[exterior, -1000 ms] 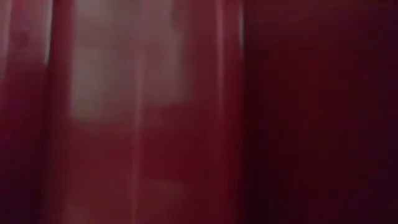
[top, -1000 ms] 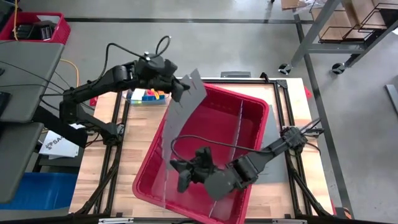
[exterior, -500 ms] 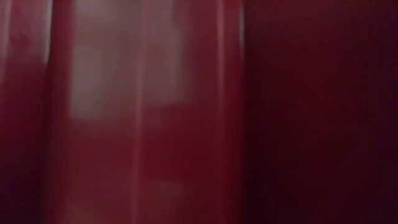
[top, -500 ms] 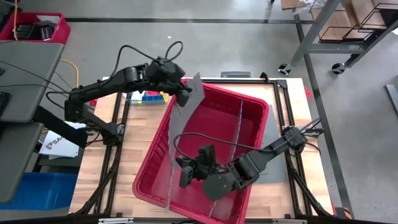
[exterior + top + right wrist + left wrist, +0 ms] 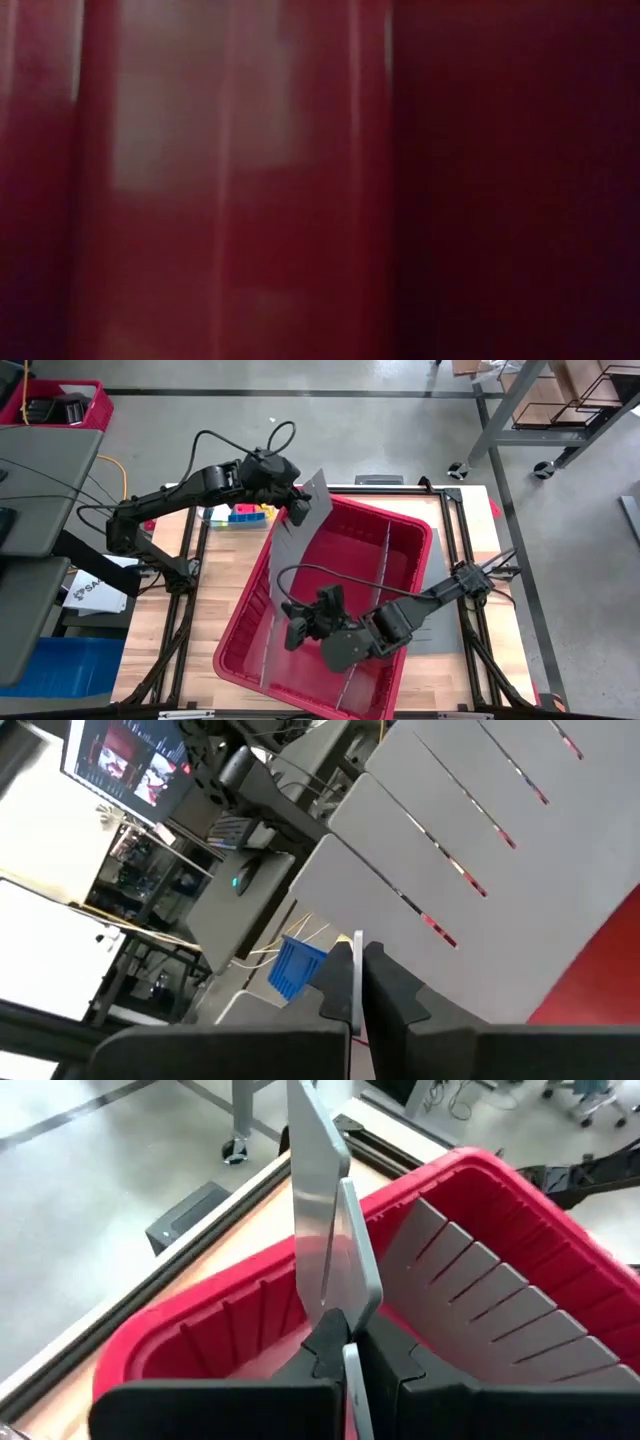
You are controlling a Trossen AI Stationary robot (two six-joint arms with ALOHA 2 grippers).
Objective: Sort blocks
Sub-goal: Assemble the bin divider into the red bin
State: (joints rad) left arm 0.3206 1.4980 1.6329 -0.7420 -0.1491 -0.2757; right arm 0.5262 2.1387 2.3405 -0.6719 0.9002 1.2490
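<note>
Together both pincers (image 5: 300, 512) (image 5: 293, 632) clamp the grey divider sheet (image 5: 290, 565).

The left arm reaches in from the far-left corner, its hand (image 5: 299, 510) clamped shut. The right arm stretches in from the right, elbow low, its hand (image 5: 293, 633) apparently closed too.

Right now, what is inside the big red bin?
Inside the red bin one grey divider sheet stands upright. Both grippers, left and right, clamp a second, tilted divider sheet. The floor beside it is bare; no blocks show inside.
</note>
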